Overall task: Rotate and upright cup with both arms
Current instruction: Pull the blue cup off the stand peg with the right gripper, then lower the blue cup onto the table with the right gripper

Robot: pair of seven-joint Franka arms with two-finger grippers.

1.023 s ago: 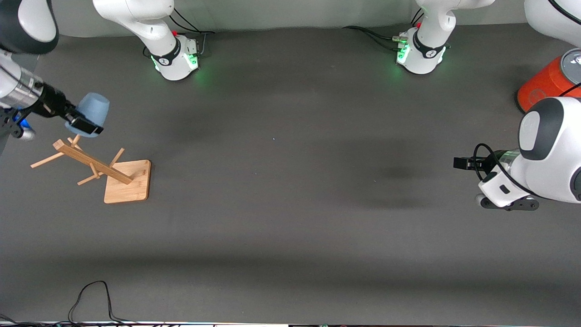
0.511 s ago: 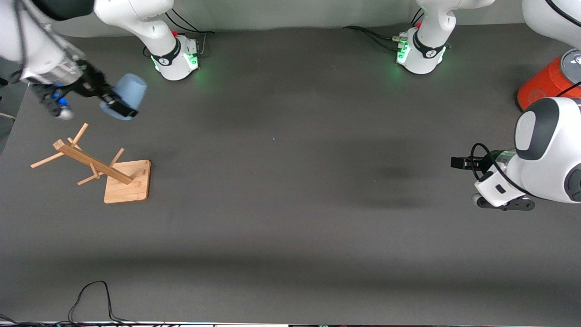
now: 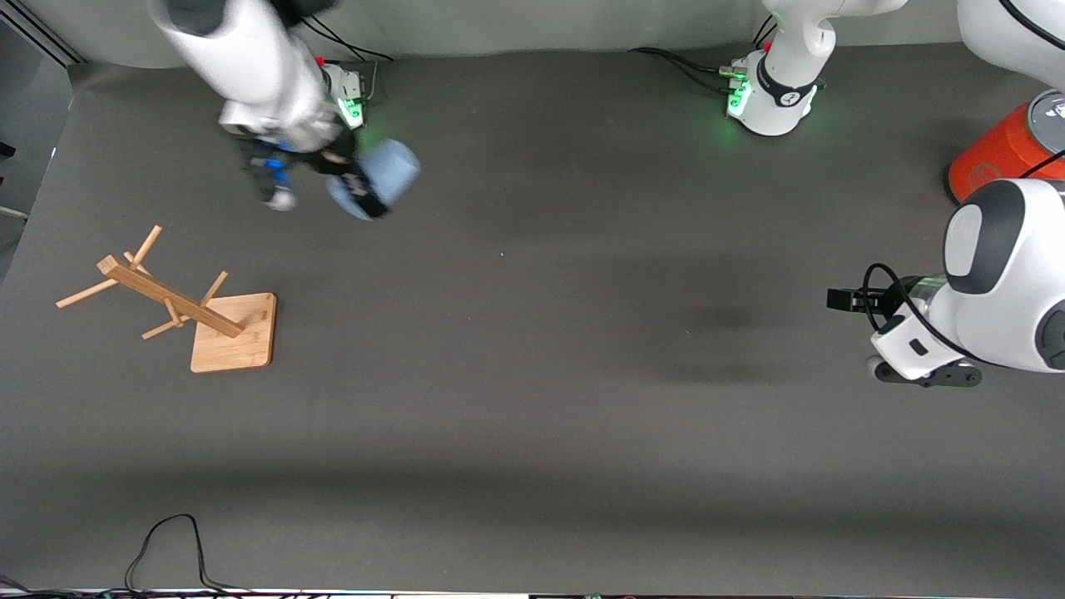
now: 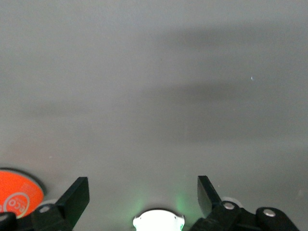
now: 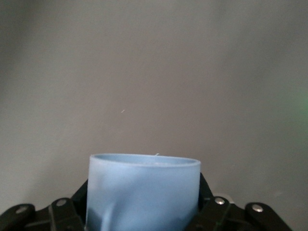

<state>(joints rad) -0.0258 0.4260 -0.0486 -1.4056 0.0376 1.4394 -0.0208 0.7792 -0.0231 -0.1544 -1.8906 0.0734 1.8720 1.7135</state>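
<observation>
My right gripper (image 3: 359, 195) is shut on the pale-blue cup (image 3: 384, 175) and holds it tilted on its side in the air, over the table just in front of the right arm's base. In the right wrist view the cup (image 5: 144, 190) fills the space between the black fingers (image 5: 208, 199) of my right gripper (image 5: 144, 211). My left gripper (image 3: 840, 299) waits over the table at the left arm's end. In the left wrist view it (image 4: 142, 195) is open and empty, with grey table and a white, green-lit arm base showing between its fingers (image 4: 74, 195).
A wooden peg rack (image 3: 225, 333) on a square base stands at the right arm's end. A large orange cylinder with a grey lid (image 3: 998, 154) stands at the left arm's end and shows in the left wrist view (image 4: 14, 192). A black cable (image 3: 166, 541) lies at the near edge.
My right arm has carried the cup up and away from the wooden rack, toward the middle of the table past its own base. The left arm has hardly moved.
</observation>
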